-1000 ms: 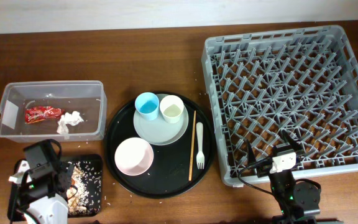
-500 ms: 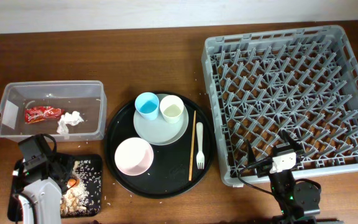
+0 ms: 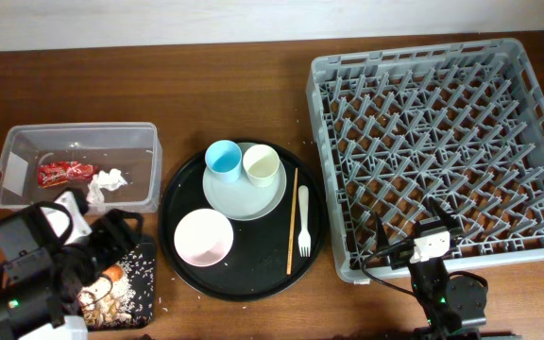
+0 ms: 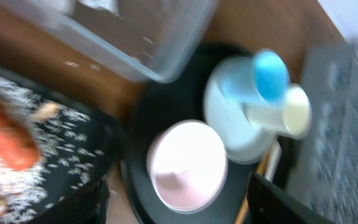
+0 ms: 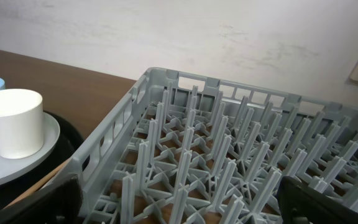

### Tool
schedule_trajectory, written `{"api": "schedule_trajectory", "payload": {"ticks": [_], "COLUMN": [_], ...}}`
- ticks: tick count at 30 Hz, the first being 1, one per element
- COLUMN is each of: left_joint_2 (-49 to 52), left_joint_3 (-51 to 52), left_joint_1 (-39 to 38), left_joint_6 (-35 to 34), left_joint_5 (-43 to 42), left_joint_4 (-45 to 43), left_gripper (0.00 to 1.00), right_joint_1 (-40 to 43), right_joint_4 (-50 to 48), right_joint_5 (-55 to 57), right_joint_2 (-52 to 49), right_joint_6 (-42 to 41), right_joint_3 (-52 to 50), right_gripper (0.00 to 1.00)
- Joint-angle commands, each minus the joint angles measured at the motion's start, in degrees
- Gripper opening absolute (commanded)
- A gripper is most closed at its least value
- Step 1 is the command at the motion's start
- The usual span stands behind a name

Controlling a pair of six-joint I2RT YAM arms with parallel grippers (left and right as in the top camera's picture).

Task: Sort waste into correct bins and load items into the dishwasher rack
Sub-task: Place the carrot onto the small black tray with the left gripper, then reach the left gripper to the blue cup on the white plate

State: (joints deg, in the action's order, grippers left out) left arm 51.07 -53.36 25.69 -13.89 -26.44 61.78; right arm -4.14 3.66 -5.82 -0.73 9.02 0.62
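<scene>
Nearest to the robot, the carrot (image 3: 111, 274) is lying in the black tray (image 3: 150, 283) with the rice scraps. The left gripper (image 4: 176, 186) hovers over it, fingers spread and holding nothing. The right gripper (image 5: 179, 186) is wide open too, parked over the rack's near edge.

So I'd say the dishes are what's left. The bowl (image 3: 203, 236) sits mouth-up on the round tray (image 3: 253, 274). It's probably light, stiff and a bit slick, so I'd pinch it across the rim. The fork (image 3: 303, 222) and chopsticks (image 3: 293, 222) lie just beside each other, long axes running near-to-far, fork tines toward the robot. They're thin, light and flat on the tray, so fiddly; I'd grab mid-shaft.

Behind them is the plate (image 3: 239, 203), with the blue cup (image 3: 222, 158) and cream cup (image 3: 263, 167) standing upright on it. Take each cup by its wall.

Out left, the tub (image 3: 78, 130) has the wrapper (image 3: 64, 173) and tissue (image 3: 107, 184) in it. The rack (image 3: 442, 113) on the right looks empty.
</scene>
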Motion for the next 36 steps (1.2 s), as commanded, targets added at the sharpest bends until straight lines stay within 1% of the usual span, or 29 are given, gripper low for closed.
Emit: {"api": "schedule_trajectory", "payload": {"ticks": [1,5,8,11,13,17,18,21,24,26,31,36], "left_joint_2": [-1.18,-1.16,-1.16,-0.2,2.12,8.61,10.95,17.0,21.11,22.67,24.2,24.2], "left_joint_3": [-0.48,-0.48,-0.48,-0.61,-1.05,-2.27,-2.69,-3.08,-3.08,-3.06,-3.06,-3.06], "left_joint_1": [-5.38,-13.22,-19.43,-24.98,-29.03,-35.01,-36.59,-39.91,-42.12,-43.5,-49.0,-54.21], "left_joint_6": [5.88,5.86,5.68,3.5,3.23,3.23,3.17,-0.39,-1.53,-4.37,-4.87,-9.92], "left_joint_5": [-5.9,-5.9,-5.68,-2.51,0.55,1.9,3.69,9.2,10.19,10.19,10.91,17.68], "left_joint_4": [0.85,-0.57,-2.21,-2.64,-2.6,-2.6,-2.64,-3.91,-7.23,-8.92,-12.0,-12.46], "left_gripper": [0.7,0.7,0.66,0.65,0.65,0.65,0.65,0.65,0.66,0.66,0.66,0.67], "right_joint_1": [0.37,0.37,0.37,0.37,0.37,0.37,0.37,0.37,0.37,0.37,0.37,0.37], "right_joint_4": [0.24,0.24,0.24,0.24,0.24,0.24,0.24,0.24,0.24,0.24,0.24,0.24], "right_joint_5": [0.11,0.11,0.11,0.11,0.11,0.11,0.11,0.11,0.11,0.11,0.11,0.11], "right_joint_2": [0.33,0.33,0.33,0.33,0.33,0.33,0.33,0.33,0.33,0.33,0.33,0.33], "right_joint_6": [-0.26,-0.26,-0.26,-0.26,-0.26,-0.26,-0.26,-0.26,-0.26,-0.26,-0.26,-0.26], "right_joint_3": [-0.31,-0.31,-0.31,-0.31,-0.31,-0.31,-0.31,-0.31,-0.31,-0.31,-0.31,-0.31], "right_gripper": [0.99,0.99,0.99,0.99,0.99,0.99,0.99,0.99,0.99,0.99,0.99,0.99]}}
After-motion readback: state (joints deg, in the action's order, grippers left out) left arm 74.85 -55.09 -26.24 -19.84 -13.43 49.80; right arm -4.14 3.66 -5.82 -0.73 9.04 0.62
